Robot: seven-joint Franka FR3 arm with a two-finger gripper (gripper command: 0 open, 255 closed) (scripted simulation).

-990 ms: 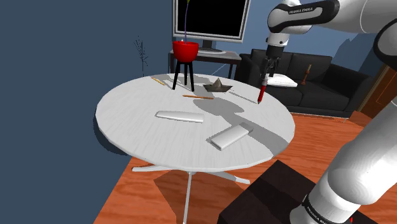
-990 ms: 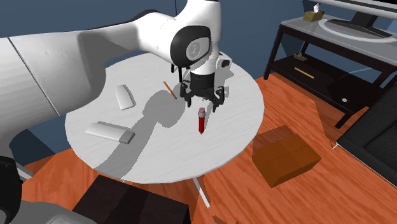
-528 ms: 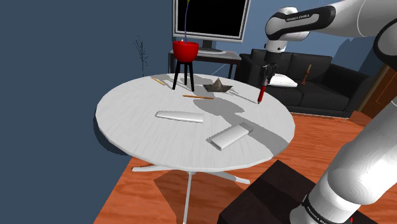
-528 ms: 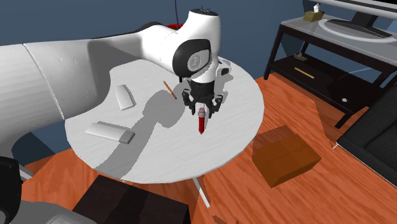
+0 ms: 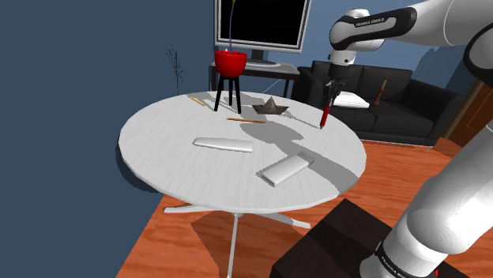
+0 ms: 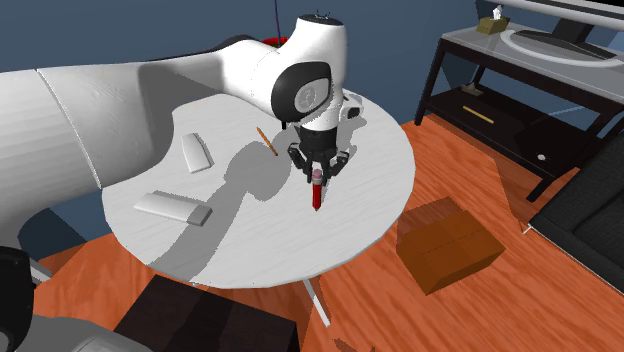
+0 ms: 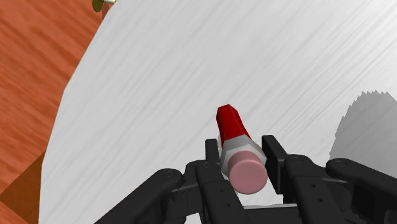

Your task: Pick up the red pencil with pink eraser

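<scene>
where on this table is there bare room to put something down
Widest bare patch: the shoulder view's left of the table, between its rim and the white bar. Crowded at the far side: red bowl stand, orange pencil, dark folded shape, red pencil.

a: claw position?
b: black claw [image 6: 317,172] hangs from the white arm [image 6: 150,90] over the round white counter [image 6: 300,245], toward its right side. fingers pinch the pink-eraser end of the red pencil [image 6: 316,195].
a: pencil attitude?
b: near upright, tip down. tip contact with the counter: cannot tell.
a: other items on the counter?
b: thin orange pencil [image 6: 267,142] lying just left of the claw. further left, rear white slab [image 6: 197,153] and front white slab [image 6: 173,208], both well apart from the claw.
a: off the counter?
b: cardboard box [image 6: 448,244] on the wooden floor [image 6: 420,310], right of the counter.
</scene>
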